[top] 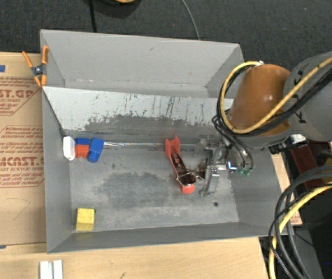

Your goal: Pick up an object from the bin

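- Dark carpet behind, a pale wooden table underneath, and on it the grey metal bin (137, 57), its floor scuffed and mostly bare.
- The arm comes in from the right, and the gripper (208, 176) is down low in the right half of the bin, close to the floor.
- Just beside it, towards the middle, lies the red thing (172, 146): long and slender, red at the far end, dark and thin through the middle, with a reddish-orange tip nearest the gripper. What kind of tool or clip it is I cannot make out.
- Whether the gripper is spread or closed I cannot tell from here. The tip sits right against it, but I cannot see it held.
- Well apart to the left, a short row of white, orange and blue blocks (82, 148) lies against the wall, and a yellow cube (85, 218) sits in the near-left corner.
- On handling, the red thing looks light and stiff, probably plastic with a thinner dark part. It should lift easily.
- Being long, it will likely swing or tip if taken by the very end, so a hold across the narrow width nearer the middle looks safer.
- It looks smooth, so a shallow pinch could let it slip or skid along the metal floor.
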Motion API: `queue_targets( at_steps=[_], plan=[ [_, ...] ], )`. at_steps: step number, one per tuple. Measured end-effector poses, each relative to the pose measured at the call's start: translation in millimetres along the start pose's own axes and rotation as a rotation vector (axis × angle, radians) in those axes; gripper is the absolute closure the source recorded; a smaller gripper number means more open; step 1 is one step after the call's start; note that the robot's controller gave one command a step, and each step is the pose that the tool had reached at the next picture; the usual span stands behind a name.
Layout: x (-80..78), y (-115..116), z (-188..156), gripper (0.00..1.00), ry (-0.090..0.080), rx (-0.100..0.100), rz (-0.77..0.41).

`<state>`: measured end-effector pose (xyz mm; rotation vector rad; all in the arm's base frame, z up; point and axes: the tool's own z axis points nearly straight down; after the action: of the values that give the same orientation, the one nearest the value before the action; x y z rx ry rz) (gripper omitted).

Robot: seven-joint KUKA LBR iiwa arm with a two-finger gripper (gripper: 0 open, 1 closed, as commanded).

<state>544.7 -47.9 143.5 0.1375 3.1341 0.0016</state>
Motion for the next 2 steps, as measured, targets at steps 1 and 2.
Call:
queue_targets(
  at_steps=[1,2],
  plan=[
    [8.8,-1.8,43.3,0.0,0.008,0.002,0.241],
    [10.0,-5.0,70.3,1.0,-0.009,0.001,0.144]
  ],
)
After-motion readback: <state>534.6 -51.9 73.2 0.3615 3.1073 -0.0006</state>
